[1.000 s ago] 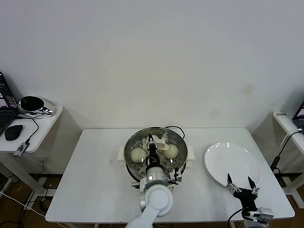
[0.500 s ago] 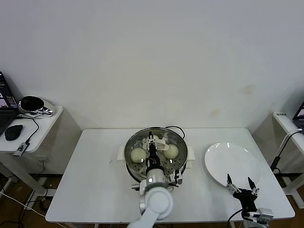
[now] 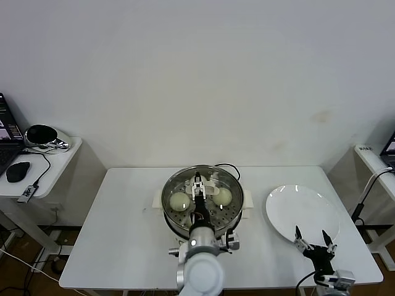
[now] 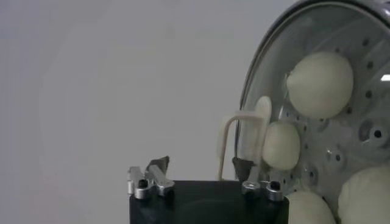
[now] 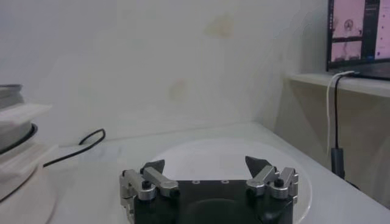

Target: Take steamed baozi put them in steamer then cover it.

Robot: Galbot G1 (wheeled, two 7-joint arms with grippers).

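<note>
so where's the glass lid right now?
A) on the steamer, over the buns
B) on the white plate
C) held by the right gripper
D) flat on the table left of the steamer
A: the lid sits on the steamer with the buns visible through the glass, and the left gripper is open around its handle.

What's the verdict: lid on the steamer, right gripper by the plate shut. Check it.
Wrong: the right gripper is open, as the right wrist view shows. The cover is on the steamer, the left gripper open at its handle; the plate is there.
</note>
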